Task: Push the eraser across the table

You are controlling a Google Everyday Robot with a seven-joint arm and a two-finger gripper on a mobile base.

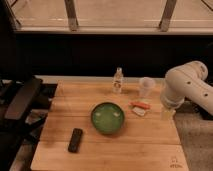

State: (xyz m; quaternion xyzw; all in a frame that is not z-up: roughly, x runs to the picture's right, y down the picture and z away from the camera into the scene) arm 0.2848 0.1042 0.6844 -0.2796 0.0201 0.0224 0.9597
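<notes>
The black eraser point(75, 140) lies flat on the light wooden table point(125, 150), near the front left. My white arm point(187, 85) reaches in from the right. The gripper point(167, 113) hangs below the wrist over the table's right edge, far to the right of the eraser and not touching it.
A green bowl point(107, 118) sits mid-table, right of the eraser. A small white-and-orange item point(140, 108) lies near the gripper. A clear bottle point(118, 80) and a plastic cup point(145, 87) stand at the back. A dark chair point(20, 102) is at the left. A logo point(174, 162) marks the front right corner.
</notes>
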